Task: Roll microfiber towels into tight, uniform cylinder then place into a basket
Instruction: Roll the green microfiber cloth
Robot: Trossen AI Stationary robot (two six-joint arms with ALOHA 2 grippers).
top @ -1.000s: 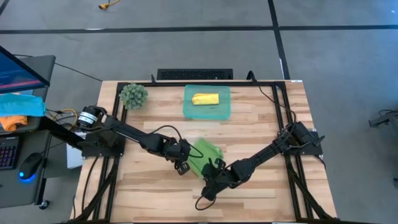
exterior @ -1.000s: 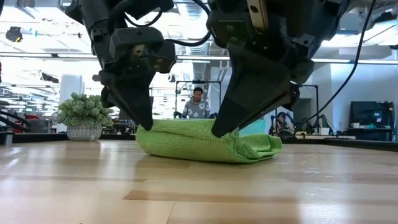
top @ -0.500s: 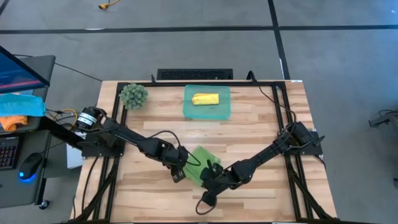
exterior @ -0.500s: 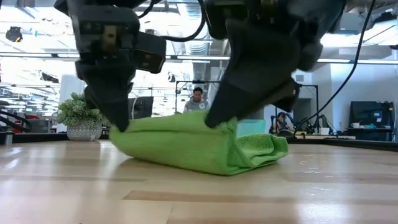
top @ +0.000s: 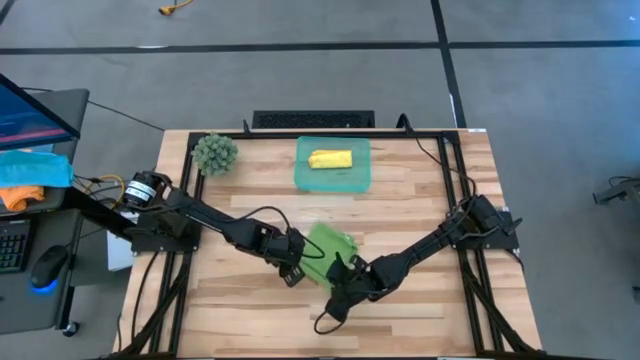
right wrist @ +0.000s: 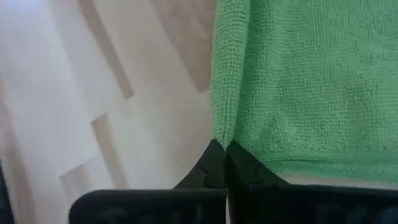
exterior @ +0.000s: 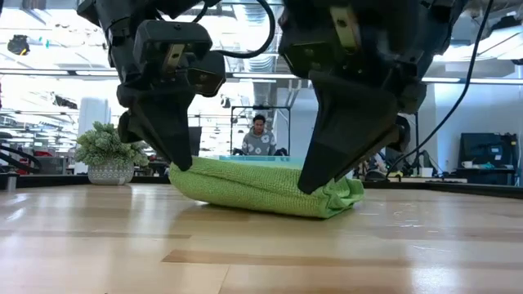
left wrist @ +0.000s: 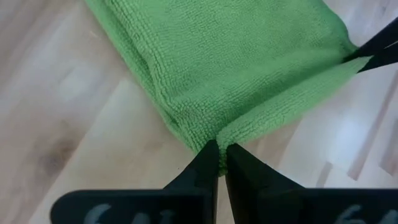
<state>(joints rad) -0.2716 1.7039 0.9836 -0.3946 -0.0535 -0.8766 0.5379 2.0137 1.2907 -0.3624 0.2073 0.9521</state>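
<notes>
The light green microfiber towel [top: 328,246] lies folded in a thick flat bundle on the wooden table [top: 420,200], in the near middle. My left gripper [top: 296,268] is shut on its near left corner. My right gripper [top: 346,276] is shut on its near right corner. In the low view, the left gripper [exterior: 181,163] and the right gripper [exterior: 311,186] stand at the two ends of the towel [exterior: 261,186]. The teal basket [top: 305,178] stands at the far middle with a rolled yellow towel [top: 330,159] lying in it. My left gripper pinches the towel's corner [left wrist: 214,132] between its two fingertips, slanting down from the table's left. The corner is raised a little; the rest of the towel lies on the table. My right gripper pinches the other near corner [right wrist: 225,132] between its fingertips, slanting down from the right. That corner sits low, close to the table top [exterior: 327,200].
A potted green plant [top: 214,152] sits at the far left corner. Dark rails [top: 455,190] run along the table's left and right sides. A desk [top: 50,120] with blue and orange cloths [top: 30,175] stands left of the table. People show in the room behind [exterior: 260,135].
Both grippers, still shut on the towel's corners, drew it a little toward the table's near edge and then carried it back toward the far edge. The towel lies about where it was a second ago, and my right gripper's end sits lower.
</notes>
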